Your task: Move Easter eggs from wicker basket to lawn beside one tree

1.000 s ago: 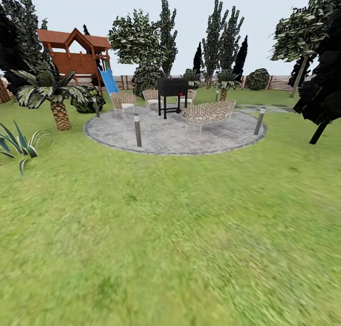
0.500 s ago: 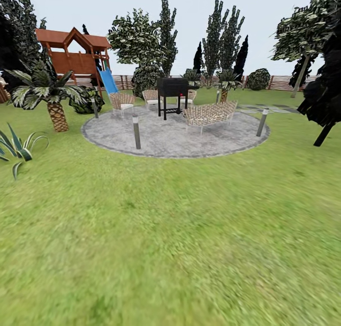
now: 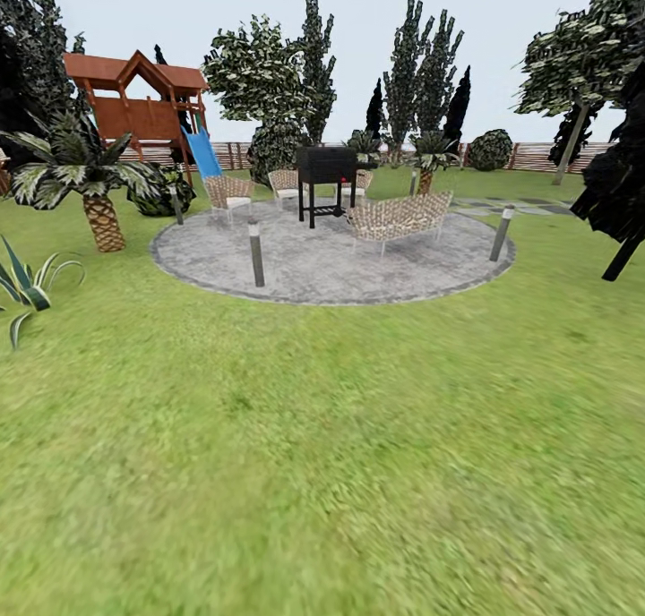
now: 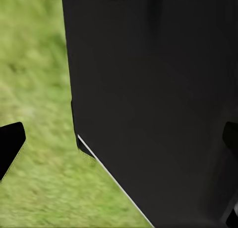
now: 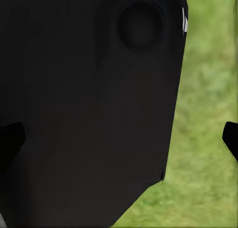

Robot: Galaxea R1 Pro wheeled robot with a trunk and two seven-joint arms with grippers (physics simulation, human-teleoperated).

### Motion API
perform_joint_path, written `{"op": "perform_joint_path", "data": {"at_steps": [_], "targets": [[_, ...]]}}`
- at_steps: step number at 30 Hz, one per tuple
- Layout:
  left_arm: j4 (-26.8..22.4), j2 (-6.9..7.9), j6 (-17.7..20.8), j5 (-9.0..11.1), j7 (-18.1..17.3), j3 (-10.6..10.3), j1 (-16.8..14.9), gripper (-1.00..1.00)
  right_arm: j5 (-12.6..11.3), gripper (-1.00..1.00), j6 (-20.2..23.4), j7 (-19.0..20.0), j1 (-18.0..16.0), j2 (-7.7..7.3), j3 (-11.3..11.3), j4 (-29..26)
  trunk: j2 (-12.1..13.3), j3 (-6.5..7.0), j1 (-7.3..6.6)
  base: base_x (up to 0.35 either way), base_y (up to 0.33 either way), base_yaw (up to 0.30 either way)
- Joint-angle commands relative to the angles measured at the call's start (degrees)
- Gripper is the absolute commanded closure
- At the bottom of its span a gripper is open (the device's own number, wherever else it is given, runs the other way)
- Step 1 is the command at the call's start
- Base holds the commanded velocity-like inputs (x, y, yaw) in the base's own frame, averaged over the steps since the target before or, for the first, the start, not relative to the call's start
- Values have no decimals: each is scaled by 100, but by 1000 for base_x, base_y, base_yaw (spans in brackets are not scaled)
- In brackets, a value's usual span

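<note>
Both grippers hang close against the robot's own black body, seen from the wrist cameras. On the left gripper [image 4: 119, 143], one dark fingertip [image 4: 10, 143] shows at one edge of the view and the other at the opposite edge, set wide apart with nothing between them but the black panel [image 4: 158, 89] and blurred grass behind. The right gripper [image 5: 119, 138] shows the same: fingertips [image 5: 230, 138] spread to either edge, jaws apart and empty, a black housing [image 5: 84, 99] with a round recess close in front, green turf beyond.

From the head camera, the lawn [image 3: 322, 473] spreads across the whole foreground of the garden. Ahead lies a round grey paved patch [image 3: 331, 258] ringed with short post lights [image 3: 257, 253], carrying a black grill [image 3: 326, 173], a woven bench [image 3: 397, 216] and wicker chairs [image 3: 229, 192]. To the left stand a small palm [image 3: 90, 177] and a spiky plant [image 3: 27, 285]; behind them, a wooden play tower [image 3: 134, 101] with a blue slide [image 3: 204, 153]. A slatted wooden fence [image 3: 537, 157] runs along the back, with tall dark conifers [image 3: 421, 70] before it. At far right a tree [image 3: 573, 79] with a leaning pale trunk rises near the fence, well apart from the robot; a black-trunked tree [image 3: 623, 195] stands nearer, at the right edge.
</note>
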Motion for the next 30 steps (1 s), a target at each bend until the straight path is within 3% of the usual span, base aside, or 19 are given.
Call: {"op": "perform_joint_path", "data": {"at_steps": [1, 8, 30], "targets": [[-5, 4, -1, 1, 6, 3, 0, -100, 6, -100, -59, 0, -2, 0, 10, -4, -2, -5, 3, 325, 0, 0], [-4, 4, -1, 1, 5, 3, 0, -100, 22, -100, -380, -2, -2, -2, 21, -4, -2, -5, 3, 325, 0, 0], [-5, 0, -1, 1, 7, 3, 0, -100, 50, -100, -399, 18, -2, -46, 53, 0, -2, -5, 3, 325, 0, -30]]}}
